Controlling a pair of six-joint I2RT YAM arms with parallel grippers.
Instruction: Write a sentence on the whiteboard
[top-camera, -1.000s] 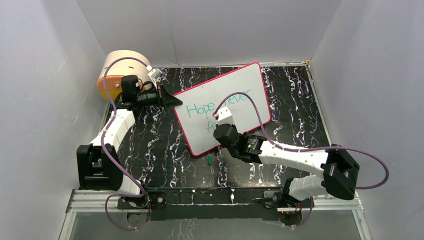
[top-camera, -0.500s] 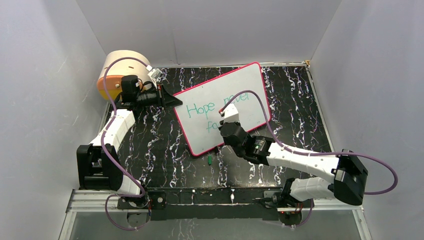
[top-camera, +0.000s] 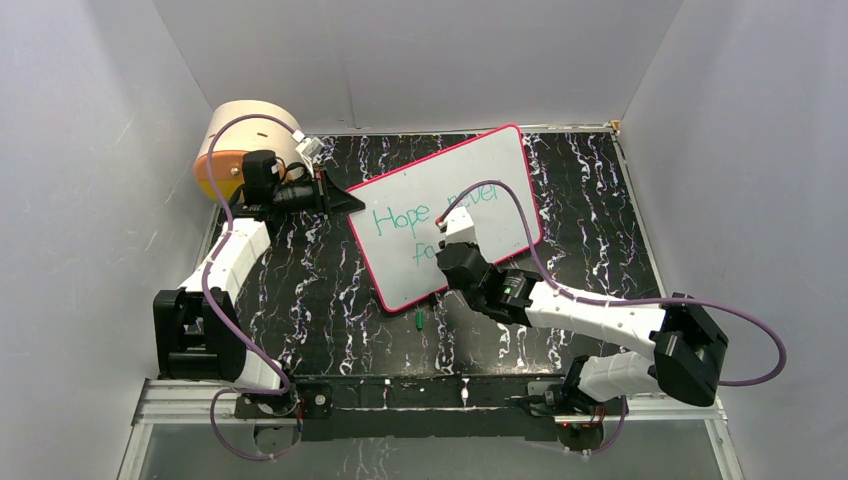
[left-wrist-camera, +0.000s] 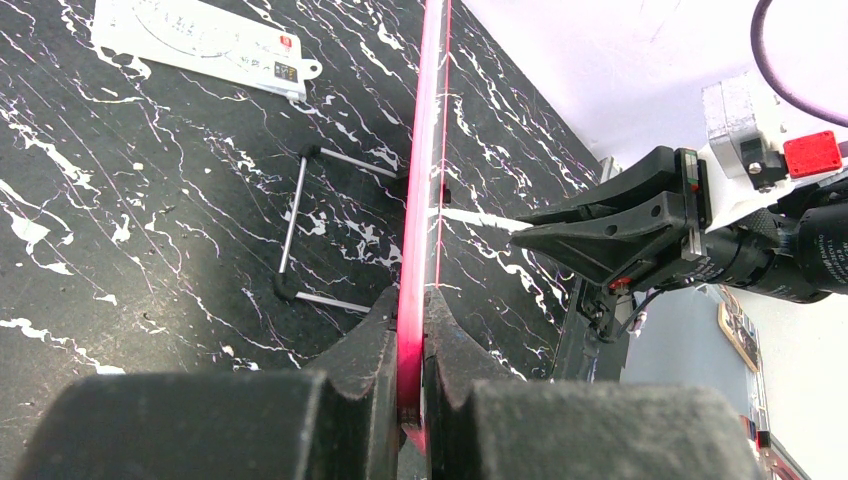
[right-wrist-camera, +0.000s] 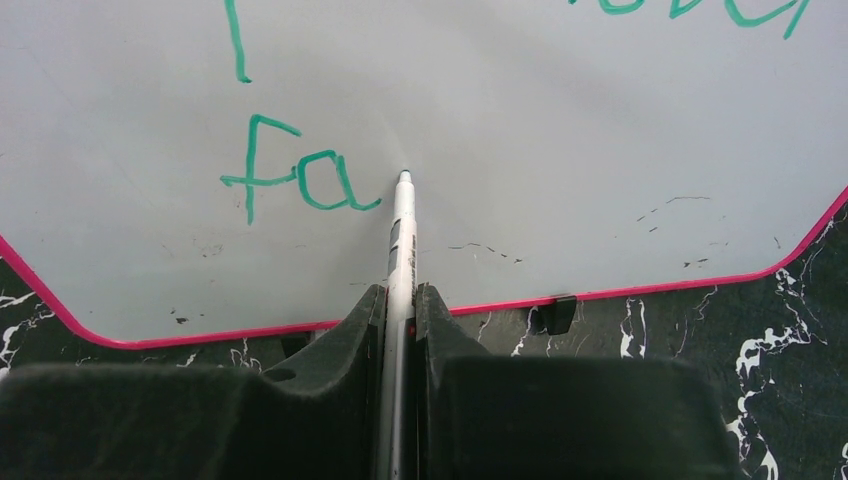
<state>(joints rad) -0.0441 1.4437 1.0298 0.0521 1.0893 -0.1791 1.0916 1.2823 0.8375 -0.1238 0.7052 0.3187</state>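
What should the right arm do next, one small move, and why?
Probably stroke the pen tip rightward into the next letter. The right end effector grips the pen with its tip just right of "fa" on the whiteboard, and the left end effector clamps the board's rim.

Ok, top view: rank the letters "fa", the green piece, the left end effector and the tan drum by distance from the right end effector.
1. Letters "fa", on the whiteboard at the tip of the pen in the right end effector.
2. Green piece, on the table by the board's near edge.
3. Left end effector, on the board's left edge.
4. Tan drum, far-left corner.
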